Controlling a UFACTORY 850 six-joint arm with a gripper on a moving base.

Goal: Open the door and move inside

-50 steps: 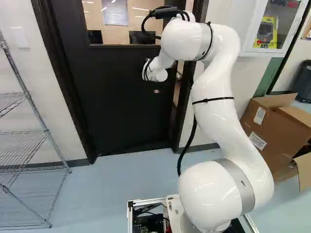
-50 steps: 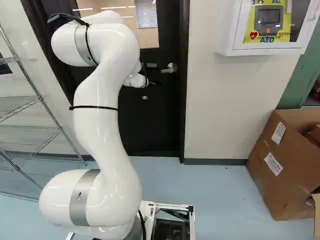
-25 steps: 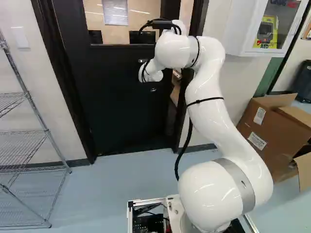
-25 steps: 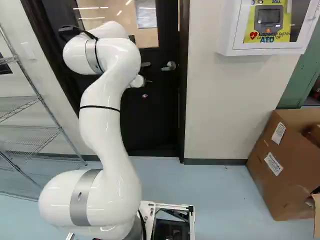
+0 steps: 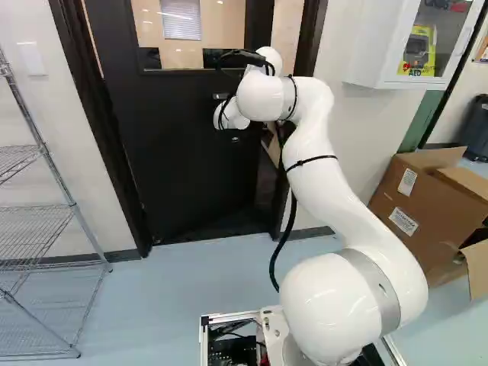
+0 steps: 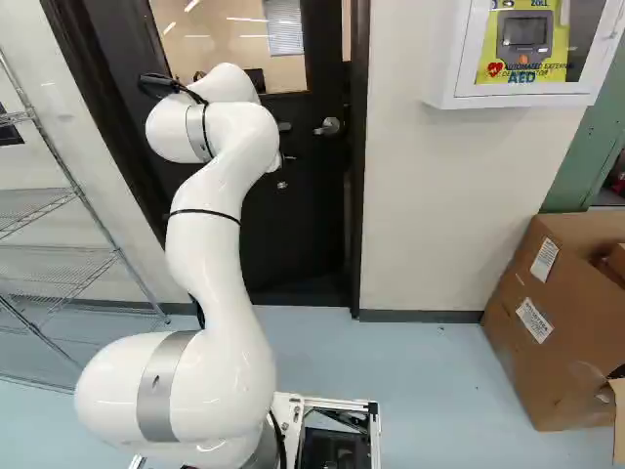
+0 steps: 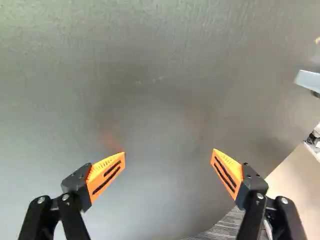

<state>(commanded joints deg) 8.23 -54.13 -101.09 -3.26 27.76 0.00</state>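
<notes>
Further ajar: door [image 5: 183, 168], far, left of the wall cabinet [image 6: 522, 96], swung deeper inward from its frame [image 6: 360, 195]. Opening progressing, by judgement; doorway [image 5: 267, 171] probably too narrow yet for entry. Arm [image 5: 320, 175]: extended farther ahead, base [image 6: 327, 403] unmoved. Tool [image 7: 168, 151]: fingers apart, facing the door, seen only in the wrist view. Lever handle [image 6: 328, 127]: plain in the right base view, arm-hidden in the left.

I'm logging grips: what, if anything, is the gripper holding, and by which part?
Nothing: the gripper stands open, with the door ahead of it.
</notes>
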